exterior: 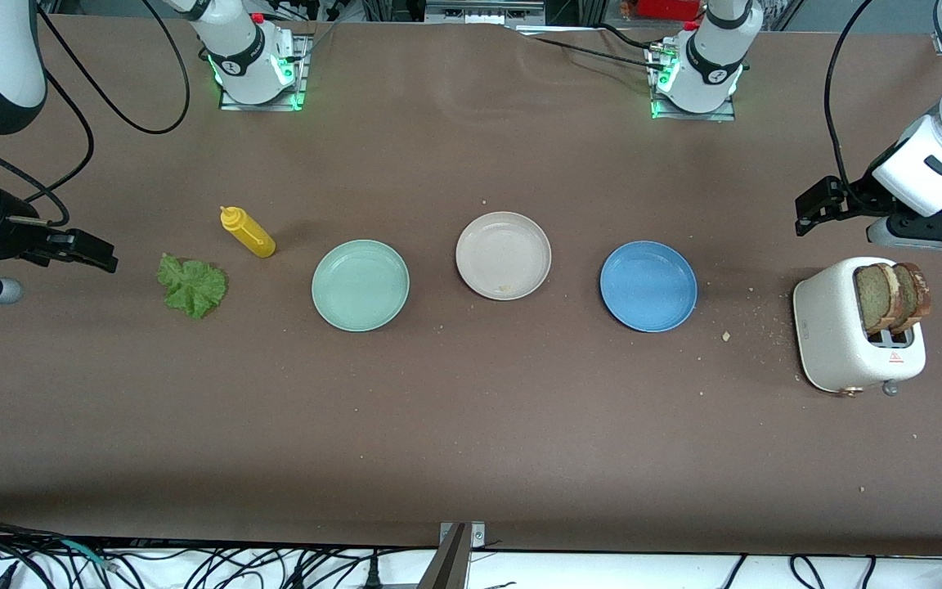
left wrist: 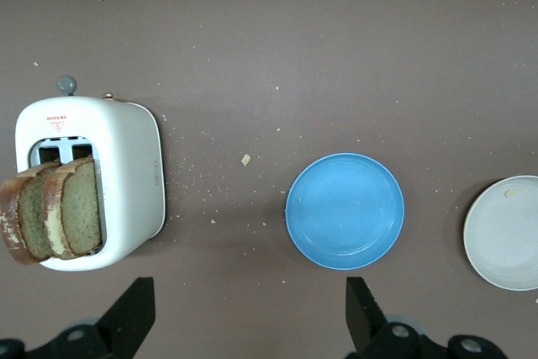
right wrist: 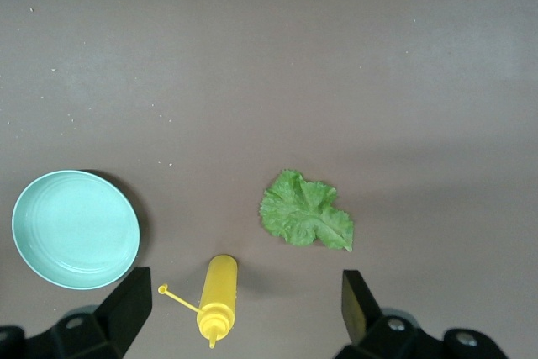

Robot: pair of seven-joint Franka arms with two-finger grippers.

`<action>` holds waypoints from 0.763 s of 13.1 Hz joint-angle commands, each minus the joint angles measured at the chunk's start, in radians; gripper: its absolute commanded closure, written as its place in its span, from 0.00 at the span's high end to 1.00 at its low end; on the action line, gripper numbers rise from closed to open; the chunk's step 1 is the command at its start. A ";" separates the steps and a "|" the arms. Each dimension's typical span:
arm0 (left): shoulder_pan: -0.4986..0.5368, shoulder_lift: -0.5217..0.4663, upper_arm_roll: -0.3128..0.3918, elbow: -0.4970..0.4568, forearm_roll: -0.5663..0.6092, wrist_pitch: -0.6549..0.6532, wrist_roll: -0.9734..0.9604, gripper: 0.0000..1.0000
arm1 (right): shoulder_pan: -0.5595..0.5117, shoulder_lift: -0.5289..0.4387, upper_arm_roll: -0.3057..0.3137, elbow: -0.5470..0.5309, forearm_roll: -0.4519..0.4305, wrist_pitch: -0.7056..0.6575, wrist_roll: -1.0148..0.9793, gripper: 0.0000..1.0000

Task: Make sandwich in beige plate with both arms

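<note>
Fingers wide on both: our left gripper (left wrist: 250, 319) hangs over the bench by the toaster (exterior: 855, 335) holding both bread slices (exterior: 892, 296); our right gripper (right wrist: 242, 313) hangs near the lettuce (exterior: 192, 285). Beige plate (exterior: 503, 255) sits mid-bench, well apart from both.

bread slices (exterior: 892, 296): lower halves hidden in toaster (exterior: 835, 343) | beige plate (left wrist: 507, 233): cut by edge

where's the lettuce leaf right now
The lettuce leaf lies flat on the table toward the right arm's end, beside the yellow squeeze bottle and slightly nearer the front camera than it. The mint green plate is its next neighbour.
</note>
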 commanded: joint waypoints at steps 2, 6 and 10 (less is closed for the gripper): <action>0.005 -0.006 -0.003 -0.003 0.029 -0.008 0.020 1.00 | 0.002 -0.001 0.002 0.007 -0.005 -0.004 0.003 1.00; 0.005 -0.006 -0.003 -0.003 0.031 -0.008 0.020 1.00 | 0.002 -0.001 0.001 0.007 -0.005 -0.004 0.006 1.00; 0.005 -0.006 -0.003 -0.003 0.029 -0.008 0.020 1.00 | 0.002 -0.002 0.002 0.007 -0.005 -0.004 0.016 1.00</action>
